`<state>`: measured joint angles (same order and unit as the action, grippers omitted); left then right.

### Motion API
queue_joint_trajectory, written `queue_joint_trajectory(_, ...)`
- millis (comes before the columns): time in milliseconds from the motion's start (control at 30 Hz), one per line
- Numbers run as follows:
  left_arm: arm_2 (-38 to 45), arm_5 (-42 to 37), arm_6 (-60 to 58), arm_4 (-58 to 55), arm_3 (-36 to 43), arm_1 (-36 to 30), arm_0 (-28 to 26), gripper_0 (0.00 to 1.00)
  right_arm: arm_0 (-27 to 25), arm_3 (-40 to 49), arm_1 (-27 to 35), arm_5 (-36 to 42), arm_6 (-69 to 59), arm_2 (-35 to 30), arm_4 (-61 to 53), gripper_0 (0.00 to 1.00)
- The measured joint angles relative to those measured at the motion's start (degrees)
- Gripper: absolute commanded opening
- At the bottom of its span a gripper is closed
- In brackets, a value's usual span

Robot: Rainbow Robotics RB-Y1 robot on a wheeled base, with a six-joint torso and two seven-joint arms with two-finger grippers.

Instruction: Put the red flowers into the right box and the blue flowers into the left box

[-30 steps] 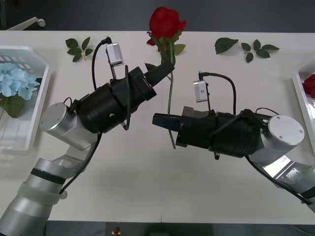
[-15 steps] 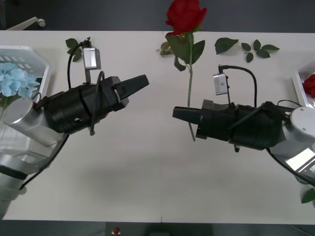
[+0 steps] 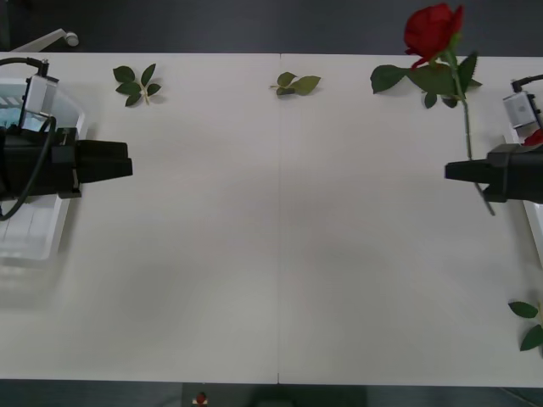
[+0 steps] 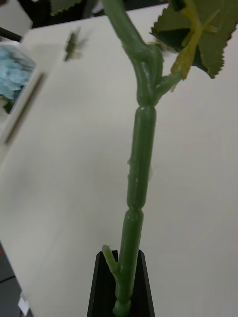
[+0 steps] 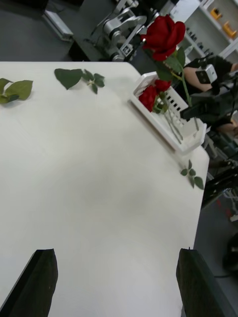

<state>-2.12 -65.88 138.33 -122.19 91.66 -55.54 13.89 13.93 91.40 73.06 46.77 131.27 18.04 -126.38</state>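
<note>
Rose (image 3: 433,27) in hand, the right gripper (image 3: 462,171) is sitting at the right edge of the table (image 3: 280,237), its black fingers clenched on the lower part of the green stem (image 4: 138,173). The red bloom is standing upright above the gripper, past the table's far edge, with a broad leaf (image 3: 434,79) just below it. In the right wrist view the stem is running up from between the two pinched fingers (image 4: 99,285).

In the left wrist view the right box (image 5: 166,129) is lying at the table's right edge, already holding other red flowers (image 5: 151,94), and the held rose is hanging over it.

The left gripper (image 3: 119,161) is hovering at the left edge of the table with its jaws released and nothing between them; its two fingers (image 5: 37,282) are showing wide apart at the corners of its own wrist view. It is hanging beside the left box (image 3: 38,246), which is resting at the table's left edge; the blue flowers (image 4: 12,74) are lying inside it.

Loose leaf sprigs are lying along the far side of the table: one at far left (image 3: 136,83), one near the middle (image 3: 295,83). Another sprig (image 3: 530,322) is lying at the near right edge.
</note>
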Motion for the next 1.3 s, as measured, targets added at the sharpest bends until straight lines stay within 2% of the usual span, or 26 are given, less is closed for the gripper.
queue_joint_trajectory(133, -2.5, 1.6, 2.6, -4.7, 0.1, -5.6, 0.0, 0.72, 0.6, -9.9, 3.3, 3.0, 0.0, -0.1, 0.0, 0.0)
queue_joint_trajectory(267, -8.6, 7.2, 9.5, -12.6, 1.5, -10.4, 0.0, 0.74, 1.7, -17.1, 5.2, 4.2, 0.0, -0.1, 1.5, 0.0)
queue_joint_trajectory(567, -20.0, 17.7, 13.4, -20.3, 10.2, -16.4, 0.0, 0.81, 2.3, -27.2, 8.9, 2.9, -0.4, -0.1, 15.9, 0.0)
queue_joint_trajectory(733, -23.9, 23.0, 16.3, -24.7, 16.7, -19.5, 0.0, 0.84, 2.3, -30.9, 9.2, 2.1, -2.7, -0.1, 23.1, 0.0)
queue_joint_trajectory(867, -26.1, 25.7, 16.3, -24.9, 21.2, -21.6, 0.0, 0.85, 2.3, -32.2, 9.2, 1.4, -9.5, -0.1, 28.6, 0.0)
queue_joint_trajectory(1200, -26.2, 25.8, 16.3, -24.9, 22.6, -21.4, 0.0, 0.85, 2.3, -32.4, 9.2, 0.6, -17.7, -0.1, 38.9, 0.0)
queue_joint_trajectory(1233, -26.2, 25.8, 16.3, -24.9, 22.6, -21.4, 0.0, 0.85, 2.3, -32.4, 9.2, 0.6, -17.9, -0.1, 38.9, 0.02)
queue_joint_trajectory(1267, -26.2, 25.9, 16.3, -24.9, 22.6, -21.4, 0.0, 0.85, 2.3, -32.4, 9.2, 0.5, -17.9, -0.1, 38.9, 0.15)
queue_joint_trajectory(1300, -26.2, 26.1, 16.3, -24.9, 22.6, -21.4, 0.0, 0.85, 2.3, -32.4, 9.2, 0.2, -17.9, -0.1, 38.9, 0.37)
